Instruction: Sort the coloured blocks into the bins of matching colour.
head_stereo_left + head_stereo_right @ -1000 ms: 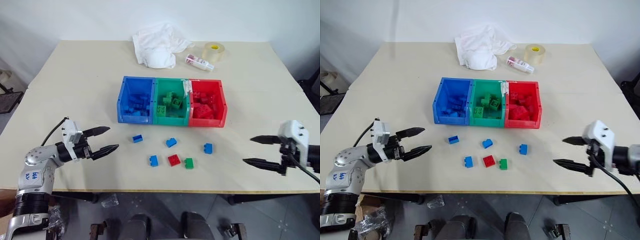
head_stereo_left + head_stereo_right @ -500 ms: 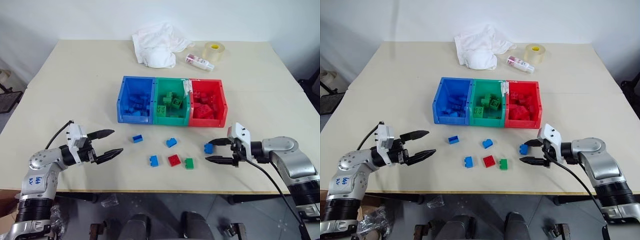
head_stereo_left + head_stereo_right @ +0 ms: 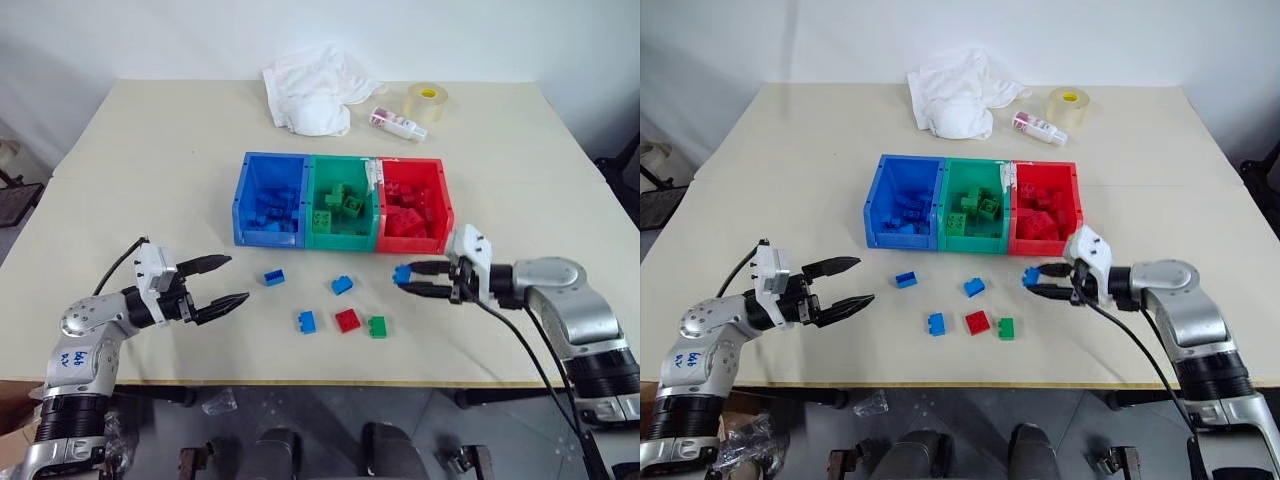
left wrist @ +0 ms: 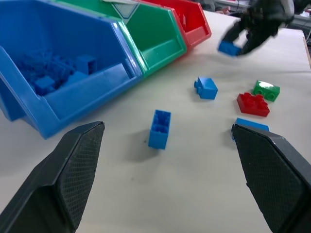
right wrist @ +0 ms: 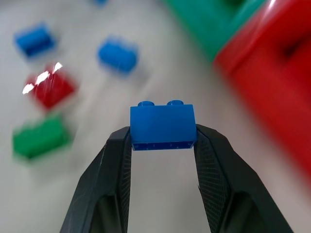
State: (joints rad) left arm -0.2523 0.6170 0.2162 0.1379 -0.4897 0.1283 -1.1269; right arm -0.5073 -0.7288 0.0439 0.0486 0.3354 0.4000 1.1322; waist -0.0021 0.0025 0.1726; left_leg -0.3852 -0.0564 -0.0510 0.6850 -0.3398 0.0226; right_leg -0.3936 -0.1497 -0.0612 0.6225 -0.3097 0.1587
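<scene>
Three joined bins stand mid-table: blue, green and red, each with matching bricks inside. Loose blocks lie in front of them: blue ones, a red one and a green one. My right gripper is shut on a blue block, held just above the table in front of the red bin. At the left of the loose blocks my left gripper stands open, nothing between its fingers, pointing toward the nearest blue block.
A crumpled white cloth, a roll of clear tape and a small bottle lie at the back of the table, behind the bins. The table's front edge runs close below the loose blocks.
My right gripper swept in from the right, closed on the rightmost blue block and lifted it off the table toward the bins. The left gripper moved slightly right, toward the blocks, open.
</scene>
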